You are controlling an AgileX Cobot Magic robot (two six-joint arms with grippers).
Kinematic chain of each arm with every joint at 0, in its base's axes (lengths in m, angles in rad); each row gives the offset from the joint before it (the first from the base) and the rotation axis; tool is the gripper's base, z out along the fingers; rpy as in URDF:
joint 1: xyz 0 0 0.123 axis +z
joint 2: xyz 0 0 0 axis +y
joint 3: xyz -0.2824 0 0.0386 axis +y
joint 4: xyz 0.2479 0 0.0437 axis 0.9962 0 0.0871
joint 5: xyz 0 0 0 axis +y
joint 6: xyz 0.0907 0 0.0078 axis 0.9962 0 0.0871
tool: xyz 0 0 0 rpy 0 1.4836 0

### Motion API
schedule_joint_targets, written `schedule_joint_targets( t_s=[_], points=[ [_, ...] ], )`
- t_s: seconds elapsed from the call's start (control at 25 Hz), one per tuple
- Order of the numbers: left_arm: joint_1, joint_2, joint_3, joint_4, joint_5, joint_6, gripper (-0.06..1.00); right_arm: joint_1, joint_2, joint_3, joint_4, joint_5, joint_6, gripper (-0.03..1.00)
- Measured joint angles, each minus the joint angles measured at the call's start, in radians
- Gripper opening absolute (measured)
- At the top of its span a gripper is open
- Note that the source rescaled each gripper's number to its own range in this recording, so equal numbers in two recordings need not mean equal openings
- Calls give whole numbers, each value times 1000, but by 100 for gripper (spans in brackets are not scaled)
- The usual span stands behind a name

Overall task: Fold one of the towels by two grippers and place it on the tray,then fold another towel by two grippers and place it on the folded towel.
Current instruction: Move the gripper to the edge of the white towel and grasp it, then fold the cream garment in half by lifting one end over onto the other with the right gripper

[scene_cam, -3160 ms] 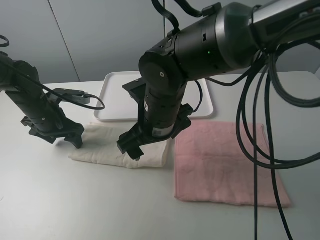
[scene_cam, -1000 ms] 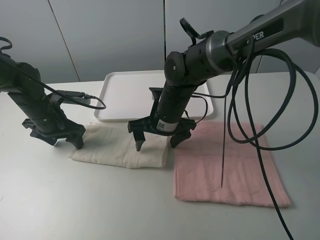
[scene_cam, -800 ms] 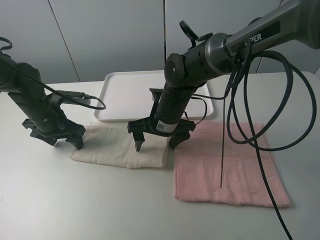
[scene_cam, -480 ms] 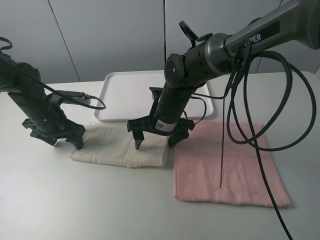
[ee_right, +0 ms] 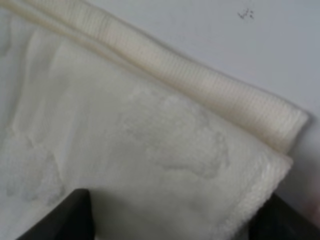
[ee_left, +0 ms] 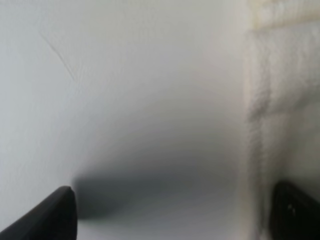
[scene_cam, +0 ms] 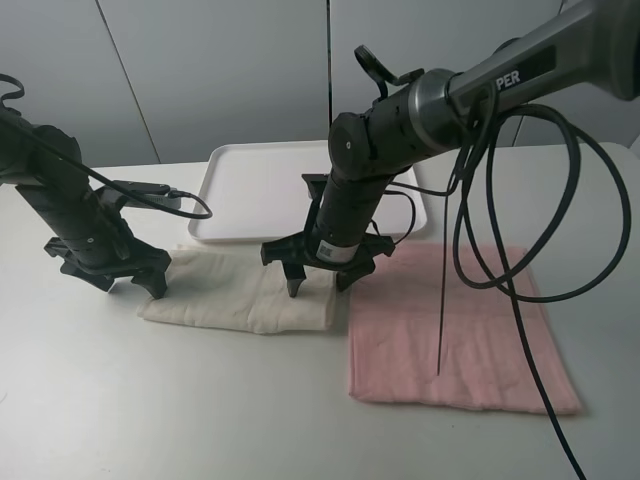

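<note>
White tabletop (scene_cam: 150,400) fills the scene under a grey wall, and on it, just in front of the tray (scene_cam: 250,190), lies the cream towel (scene_cam: 230,300). It is flat and not on the tray. In the right wrist view its corner (ee_right: 150,130) shows two layers, a ribbed hem sticking out from under the fluffy top one. Just beside it on the right the pink towel (scene_cam: 450,330) lies spread out flat, and their edges almost meet. The right gripper (scene_cam: 320,285) points down over the cream towel's right end with its jaws spread wide. We see one dark finger (ee_right: 65,220) low over the cloth, and the other sits towards the corner of the towel. The left gripper (scene_cam: 132,285) stands at the towel's left edge, jaws also spread and holding nothing. In its own blurred wrist view one finger (ee_left: 50,215) is over bare table and the other (ee_left: 295,212) is at the cloth's edge (ee_left: 285,100). We cannot tell for sure whether either gripper's tips touch the towel or hang just above it. A black cable (scene_cam: 445,300) from the right arm hangs down over the pink towel.
</note>
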Motion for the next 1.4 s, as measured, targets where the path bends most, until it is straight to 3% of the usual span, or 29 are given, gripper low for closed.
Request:
schedule_joint_targets(
  t_s=[0.52,0.6,0.76,1.4],
  points=[
    [0,1,0,0,0,0,100,15,17,-6,-38,-26,0,57],
    [0,1,0,0,0,0,100,15,21,-6,-45,-29,-2,47],
    [0,2,0,0,-2,0,100,33,31,-6,-50,-48,-22,11],
    [0,2,0,0,-2,0,100,50,14,-4,-91,-62,-25,10]
  ],
)
